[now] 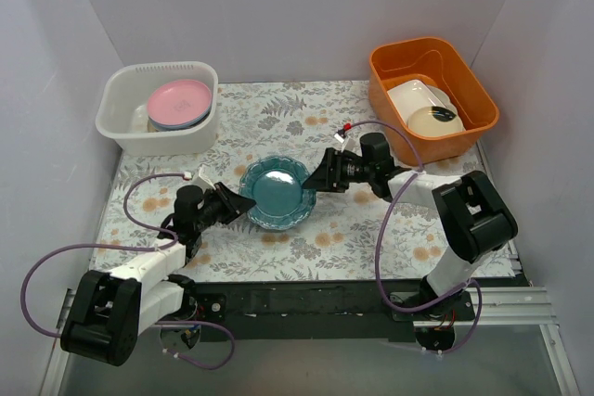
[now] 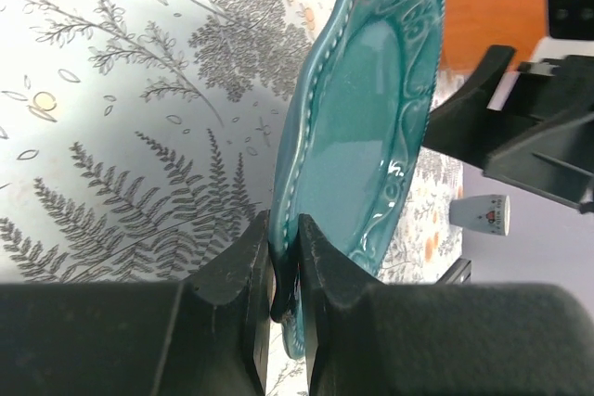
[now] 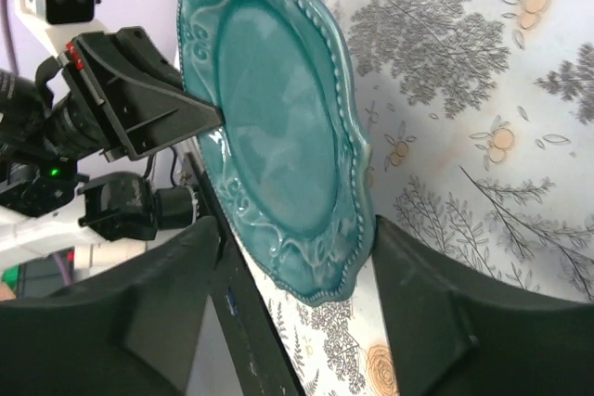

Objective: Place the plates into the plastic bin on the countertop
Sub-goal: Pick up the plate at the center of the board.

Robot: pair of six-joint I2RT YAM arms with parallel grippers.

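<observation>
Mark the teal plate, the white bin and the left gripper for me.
Teal plate (image 1: 277, 192): top view, centre of its face.
White bin (image 1: 160, 142): top view, front wall.
Left gripper (image 2: 283, 234): left wrist view, between the fingertips pinching the plate's rim.

The top view looks steeply down from high at the near edge over the whole surface (image 1: 278, 113). Both wrist views sit close, facing each other across the teal plate (image 1: 277, 194), which all three share.
</observation>
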